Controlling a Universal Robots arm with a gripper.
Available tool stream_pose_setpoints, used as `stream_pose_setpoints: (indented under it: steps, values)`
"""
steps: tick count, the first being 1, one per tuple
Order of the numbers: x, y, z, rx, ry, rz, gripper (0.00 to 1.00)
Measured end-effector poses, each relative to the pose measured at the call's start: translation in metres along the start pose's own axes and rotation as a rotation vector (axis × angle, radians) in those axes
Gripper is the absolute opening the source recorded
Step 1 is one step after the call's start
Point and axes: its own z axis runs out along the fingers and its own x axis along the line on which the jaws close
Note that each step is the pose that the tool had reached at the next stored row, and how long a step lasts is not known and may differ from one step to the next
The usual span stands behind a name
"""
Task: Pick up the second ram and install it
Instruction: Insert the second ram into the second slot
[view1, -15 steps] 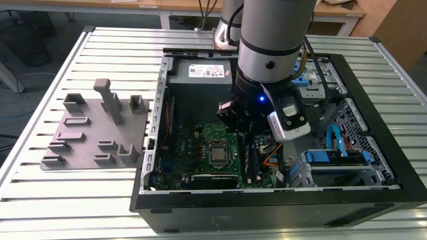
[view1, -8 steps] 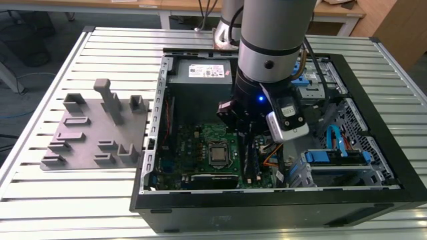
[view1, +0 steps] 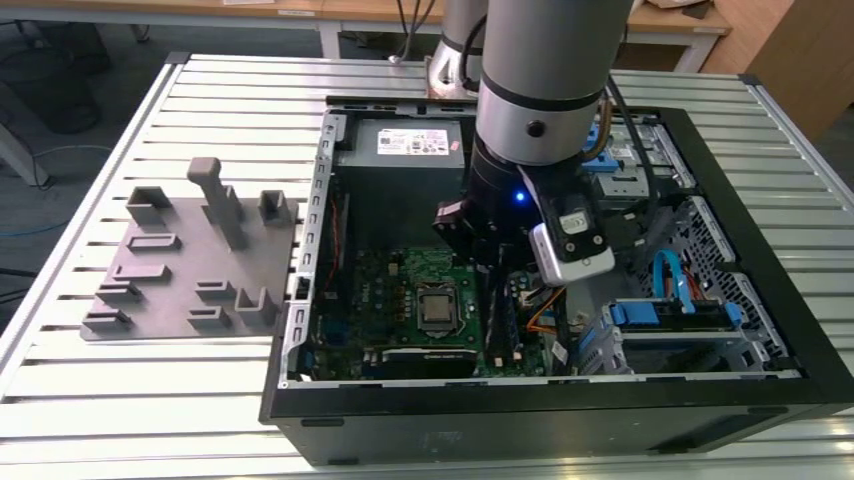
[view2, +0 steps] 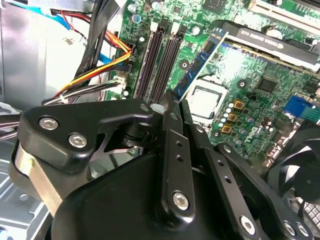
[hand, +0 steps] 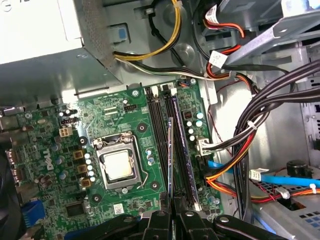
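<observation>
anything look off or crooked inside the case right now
Only the second ram: it is clamped in the gripper above the motherboard, beside the memory slots and not seated. No damage or loose parts stand out.

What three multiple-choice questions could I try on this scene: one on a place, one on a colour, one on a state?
1. Where is the gripper?
A. Inside the open computer case, over the motherboard
B. Over the grey block
C. Above the wooden desk

2. What colour is the motherboard?
A. Red
B. Green
C. White

3. How is the gripper?
A. Wide open, empty
B. Shut on a cable
C. Shut on the second ram

Answers:
1 A: the exterior view shows the arm reaching into the case.
2 B: both wrist views show it green.
3 C: in the second wrist view the thin board sticks out from the closed gripper.
</observation>
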Motion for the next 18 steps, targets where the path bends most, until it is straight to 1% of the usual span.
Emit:
stream_pose_setpoints:
  steps: [5, 7, 8, 10, 11, 12, 13, 18]
  values:
    - [0.0, 0.0, 0.0, 0.0031, 0.0014, 0.036, 0.14]
    - [0.0, 0.0, 0.0, 0.0023, 0.002, 0.039, 0.14]
    - [-0.0001, 0.0, 0.0, -0.0077, 0.0044, 0.039, 0.14]
    - [0.0, 0.0001, 0.0001, -0.0438, 0.0137, 0.035, 0.14]
    - [0.0, 0.0, 0.0001, -0.0579, 0.0173, 0.03, 0.14]
    - [0.0, 0.0, 0.0002, -0.0653, 0.019, 0.021, 0.14]
    - [0.0001, 0.0001, 0.0003, -0.0672, 0.019, 0.005, 0.14]
    - [0.0001, 0.0001, 0.0013, -0.0712, 0.0179, -0.087, 0.14]
